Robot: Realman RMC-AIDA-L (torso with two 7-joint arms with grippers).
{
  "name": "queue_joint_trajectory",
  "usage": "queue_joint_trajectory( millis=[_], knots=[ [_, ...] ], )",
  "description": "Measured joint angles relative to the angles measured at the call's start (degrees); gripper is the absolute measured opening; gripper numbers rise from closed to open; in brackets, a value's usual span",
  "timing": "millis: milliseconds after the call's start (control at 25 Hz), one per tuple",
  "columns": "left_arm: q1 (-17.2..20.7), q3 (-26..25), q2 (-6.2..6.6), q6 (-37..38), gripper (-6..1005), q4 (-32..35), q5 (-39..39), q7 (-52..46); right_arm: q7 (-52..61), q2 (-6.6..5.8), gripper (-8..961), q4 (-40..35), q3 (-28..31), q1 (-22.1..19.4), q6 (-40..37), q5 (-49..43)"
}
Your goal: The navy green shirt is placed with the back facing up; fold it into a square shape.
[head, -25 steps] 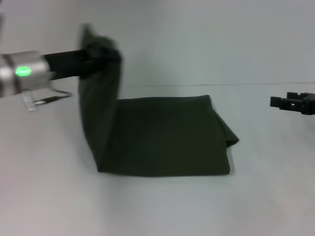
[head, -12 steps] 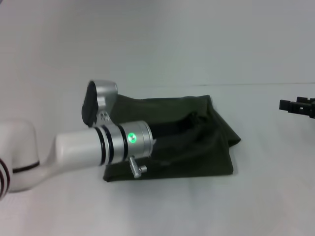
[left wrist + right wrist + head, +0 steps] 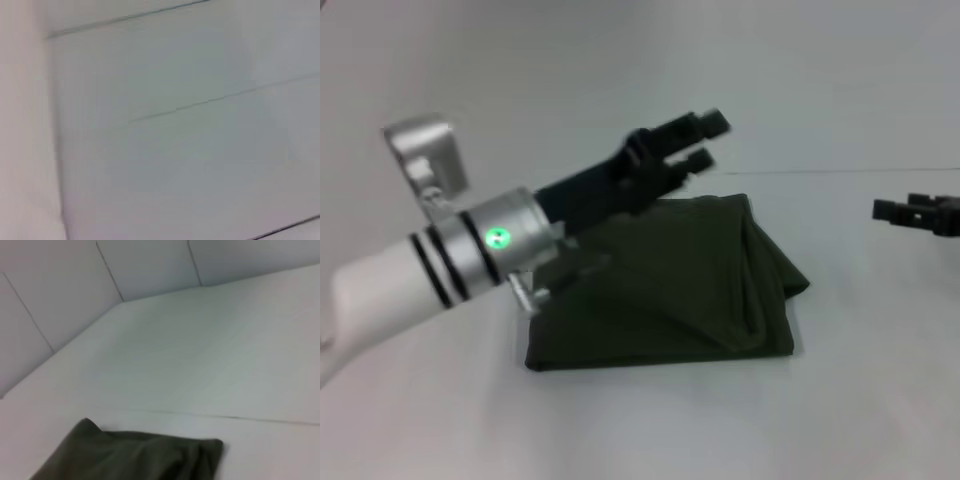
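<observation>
The navy green shirt (image 3: 680,290) lies folded into a compact, roughly square stack on the white table (image 3: 650,430), with loose layered edges along its right side. My left gripper (image 3: 705,140) hovers above the stack's far edge, raised off the cloth and open, with nothing between its fingers (image 3: 712,122). My left forearm crosses over the shirt's left part and hides it. My right gripper (image 3: 918,213) stays parked at the right edge, apart from the shirt. In the right wrist view a corner of the shirt (image 3: 135,456) shows. The left wrist view shows only pale surfaces.
A white wall (image 3: 770,70) rises behind the table. The table's bare white surface (image 3: 880,380) spreads in front of and to the right of the shirt.
My left gripper carried the raised left flap rightward over the shirt, laid it down and let go. It now hangs open above the stack. The right gripper barely moved.
</observation>
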Motion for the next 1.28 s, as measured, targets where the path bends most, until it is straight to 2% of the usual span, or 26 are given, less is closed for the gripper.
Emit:
queue_joint_trajectory(
  millis=[80, 160, 360, 440, 520, 640, 800, 960, 1280],
  knots=[
    [2.0, 0.0, 0.16, 0.1, 607, 2.4, -0.3, 5.5, -0.3, 0.21, 788, 0.0, -0.3, 0.9, -0.4, 0.6],
    [4.6, -0.1, 0.18, -1.1, 648, 4.6, -0.4, 11.7, -0.5, 0.50, 785, 0.0, -1.8, 2.1, -1.4, 0.8],
    [9.8, -0.2, 0.23, -5.0, 752, 8.8, -0.9, 18.1, 2.0, 1.09, 779, -0.6, -7.5, 5.5, -4.5, 0.6],
    [11.1, -0.2, 0.39, -5.9, 794, 9.8, -0.8, 19.4, 6.4, 0.88, 776, -0.9, -9.0, 7.1, -4.7, 0.4],
    [12.1, -0.7, 0.58, -6.5, 835, 10.4, -0.9, 20.2, 13.2, -0.09, 774, -0.8, -11.0, 9.4, -4.2, -0.5],
    [12.6, -2.0, 0.69, -6.8, 865, 10.9, -0.9, 20.5, 24.4, -1.68, 770, -0.1, -16.4, 14.2, -3.0, -4.7],
    [12.8, -3.8, 1.07, -6.6, 895, 11.7, -1.0, 20.5, 34.9, -2.22, 765, 1.5, -20.1, 20.5, -0.4, -13.3],
    [12.8, -5.0, 1.51, -6.3, 894, 12.3, -1.1, 20.1, 39.3, -1.57, 760, 2.9, -20.5, 23.3, 0.8, -18.5],
    [12.8, -5.4, 2.07, -6.4, 894, 13.6, -0.5, 22.6, 41.3, -0.04, 749, 8.9, -21.2, 23.6, 5.3, -19.1]
  ],
)
